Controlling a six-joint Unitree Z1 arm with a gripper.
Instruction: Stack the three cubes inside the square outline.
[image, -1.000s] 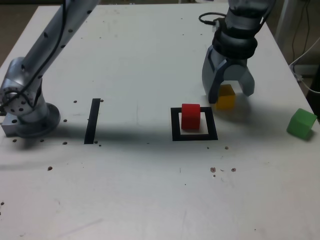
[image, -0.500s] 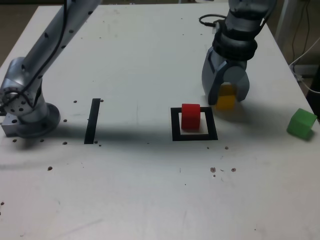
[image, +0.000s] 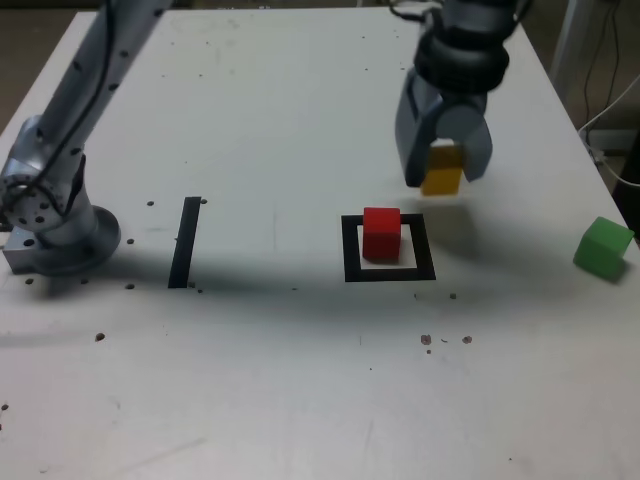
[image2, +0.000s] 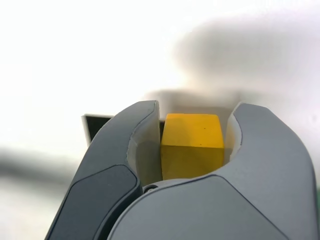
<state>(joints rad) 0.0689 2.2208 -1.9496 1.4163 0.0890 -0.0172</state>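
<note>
The yellow cube (image: 441, 175) hangs clear of the table, with my gripper (image: 442, 168) shut on it. In the wrist view the yellow cube (image2: 192, 146) is pinched between both grey fingers (image2: 131, 150). It hovers above and to the exterior view's right of the square outline (image: 389, 274), a black tape frame. The red cube (image: 381, 233) stands inside that frame. A corner of the square outline (image2: 93, 127) shows past the fingers in the wrist view. The green cube (image: 603, 246) rests on the table at the exterior view's far right.
The arm's grey base (image: 55, 220) stands at the exterior view's left edge. A straight black tape strip (image: 186, 241) lies between the base and the frame. Cables (image: 612, 110) hang off the table's right edge. Small dark specks dot the white tabletop (image: 300, 380).
The jaws closed onto the yellow cube, which stood on the table a second ago. The gripper then rose with it, lifting the cube off the surface.
</note>
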